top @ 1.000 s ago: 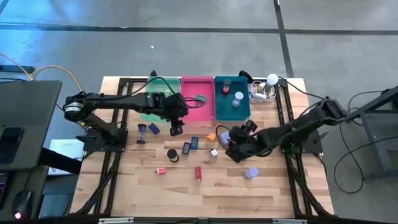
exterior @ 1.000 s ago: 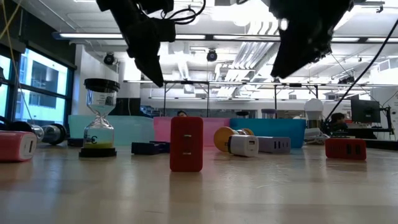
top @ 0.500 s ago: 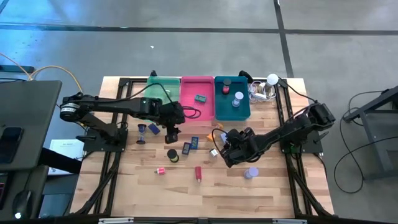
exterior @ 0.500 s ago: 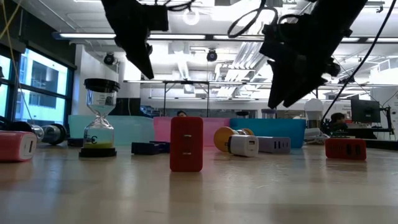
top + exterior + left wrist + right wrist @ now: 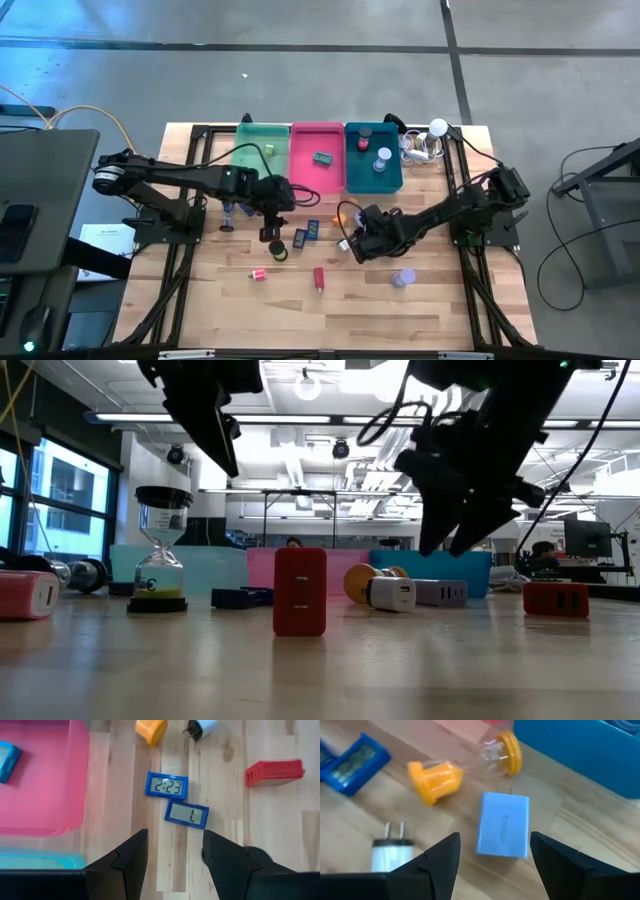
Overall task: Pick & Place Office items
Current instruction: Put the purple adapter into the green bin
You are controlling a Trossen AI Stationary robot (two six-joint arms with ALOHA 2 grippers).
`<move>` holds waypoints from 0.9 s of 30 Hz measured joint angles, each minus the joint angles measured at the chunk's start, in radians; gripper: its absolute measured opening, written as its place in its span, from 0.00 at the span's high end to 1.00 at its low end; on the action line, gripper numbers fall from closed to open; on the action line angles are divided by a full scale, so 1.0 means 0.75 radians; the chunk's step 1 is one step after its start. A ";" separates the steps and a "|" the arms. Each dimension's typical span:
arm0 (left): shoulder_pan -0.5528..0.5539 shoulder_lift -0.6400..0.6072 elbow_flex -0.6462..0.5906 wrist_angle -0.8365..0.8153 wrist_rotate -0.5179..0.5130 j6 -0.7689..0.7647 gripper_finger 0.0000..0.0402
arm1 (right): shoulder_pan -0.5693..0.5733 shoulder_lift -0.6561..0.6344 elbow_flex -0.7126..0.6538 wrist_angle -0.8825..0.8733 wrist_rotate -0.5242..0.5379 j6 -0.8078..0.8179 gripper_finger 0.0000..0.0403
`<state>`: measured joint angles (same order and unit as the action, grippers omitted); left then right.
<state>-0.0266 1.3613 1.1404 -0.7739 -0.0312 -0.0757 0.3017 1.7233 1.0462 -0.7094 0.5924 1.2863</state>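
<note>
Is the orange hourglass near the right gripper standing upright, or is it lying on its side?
Lying on its side. In the right wrist view, the orange hourglass rests flat on the table, its two orange end caps side by side with the clear glass between them.

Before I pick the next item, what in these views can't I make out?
- Second blue clock, left wrist view: display shows only a partial mark, unreadable.
- Black item behind the left gripper: finger and picture edge cut it off.
- Items in the teal tray, high view: too small to identify.
- Hourglass, right wrist view: glass blurred.

Open-plan lab: exposed ceiling ducts [image 5: 330,460], monitors [image 5: 585,538].
</note>
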 joint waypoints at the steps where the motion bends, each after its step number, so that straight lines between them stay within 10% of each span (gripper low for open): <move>1: -0.007 -0.002 0.000 0.005 0.000 -0.001 0.55 | -0.010 0.000 0.000 0.000 0.000 0.000 0.43; 27: -0.074 -0.001 0.000 0.010 0.000 0.002 0.55 | -0.097 0.173 0.001 0.069 -0.017 -0.070 0.43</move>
<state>-0.0818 1.3605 1.1404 -0.7666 -0.0315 -0.0743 0.2292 1.8529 1.0466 -0.6575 0.5799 1.2335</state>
